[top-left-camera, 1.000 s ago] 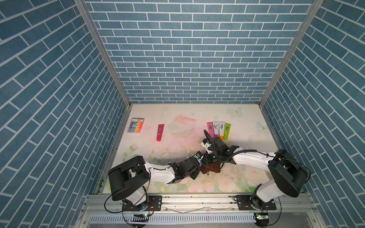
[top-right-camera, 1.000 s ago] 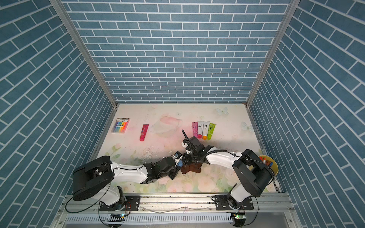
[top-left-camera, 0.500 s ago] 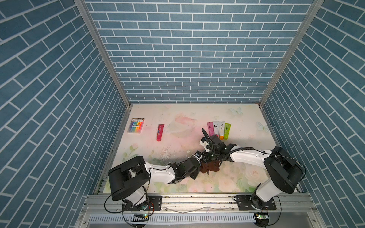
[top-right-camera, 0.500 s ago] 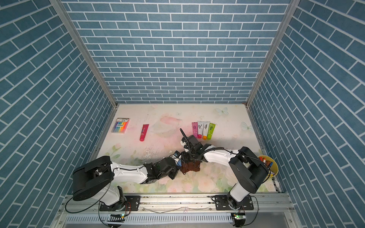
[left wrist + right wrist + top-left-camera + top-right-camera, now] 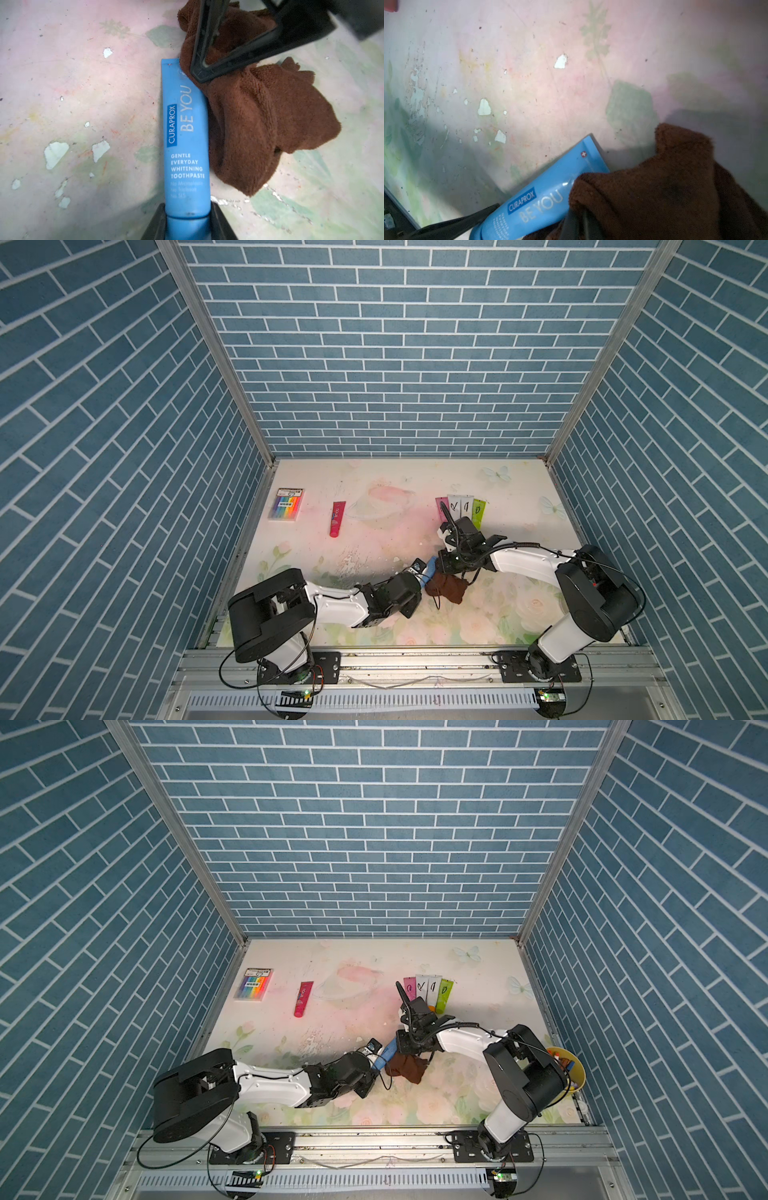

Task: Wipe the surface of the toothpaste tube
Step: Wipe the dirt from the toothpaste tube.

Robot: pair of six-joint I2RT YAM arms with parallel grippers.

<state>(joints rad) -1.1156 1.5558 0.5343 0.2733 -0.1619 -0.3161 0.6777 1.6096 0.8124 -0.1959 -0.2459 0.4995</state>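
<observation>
My left gripper (image 5: 188,218) clamps the blue plastic toothpaste tube (image 5: 187,135) at its cap. My right gripper (image 5: 200,70) pinches a brown terry cloth (image 5: 270,124) touching it.

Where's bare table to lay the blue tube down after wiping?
Free: back centre, between pink tube and row of coloured tubes; front strip between brown cloth and rail. Crowded: mid-table, where left gripper, right gripper and blue tube meet.

Floral tabletop (image 5: 415,481), marker pack (image 5: 286,504), pink tube (image 5: 337,518), four coloured tubes (image 5: 455,509)
</observation>
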